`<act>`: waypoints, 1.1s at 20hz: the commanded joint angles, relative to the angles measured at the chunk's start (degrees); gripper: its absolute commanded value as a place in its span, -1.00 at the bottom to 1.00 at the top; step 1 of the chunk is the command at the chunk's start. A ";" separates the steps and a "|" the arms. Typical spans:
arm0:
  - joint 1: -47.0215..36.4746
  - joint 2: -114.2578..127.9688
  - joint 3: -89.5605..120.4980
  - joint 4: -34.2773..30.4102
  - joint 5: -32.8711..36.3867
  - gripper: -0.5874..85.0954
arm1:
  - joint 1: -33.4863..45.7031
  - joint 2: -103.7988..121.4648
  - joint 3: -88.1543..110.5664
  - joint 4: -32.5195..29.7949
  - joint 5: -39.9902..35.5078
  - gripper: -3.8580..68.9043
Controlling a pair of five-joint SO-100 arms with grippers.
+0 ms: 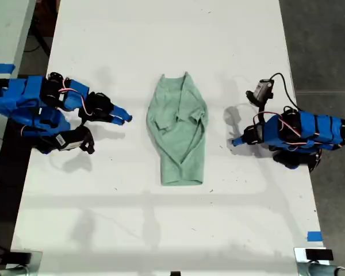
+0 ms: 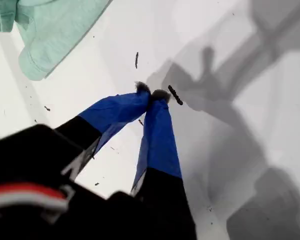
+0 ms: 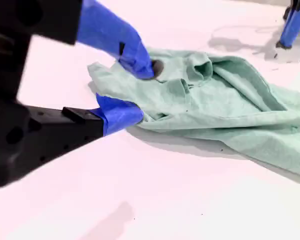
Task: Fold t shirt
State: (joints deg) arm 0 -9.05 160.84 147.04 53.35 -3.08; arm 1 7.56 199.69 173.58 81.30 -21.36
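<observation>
Flanking the t shirt (image 1: 178, 129), exterior view.
You see my first gripper (image 1: 234, 141) closed at 3 o'clock, my second gripper (image 1: 125, 119) agape at 9.

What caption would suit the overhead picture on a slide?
Two blue robot arms flank a partly folded mint t shirt on a white table, neither gripper touching it.

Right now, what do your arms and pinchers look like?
My two arms are bright blue with black joints and thin red and white wires looping out. Both my first gripper and my second gripper have two black fingers wrapped in blue tape at the ends. The arm at the exterior view's right carries a small grey camera.
</observation>
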 commanded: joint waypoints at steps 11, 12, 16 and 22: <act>-6.42 44.38 36.12 4.57 2.90 -0.99 | 0.09 0.53 3.25 -1.85 -0.35 -0.85; -5.54 44.56 35.42 5.19 2.90 -0.99 | 0.09 0.53 3.25 -1.85 -0.18 -0.85; -5.36 44.56 36.56 8.88 3.69 -0.84 | 0.35 0.53 3.25 -1.85 0.18 -0.83; -5.19 44.56 36.56 8.88 3.69 -0.83 | -4.22 0.70 3.25 -1.93 -6.86 -0.73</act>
State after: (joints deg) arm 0 -14.85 205.05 183.08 62.23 0.44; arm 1 7.03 199.69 173.58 81.30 -26.81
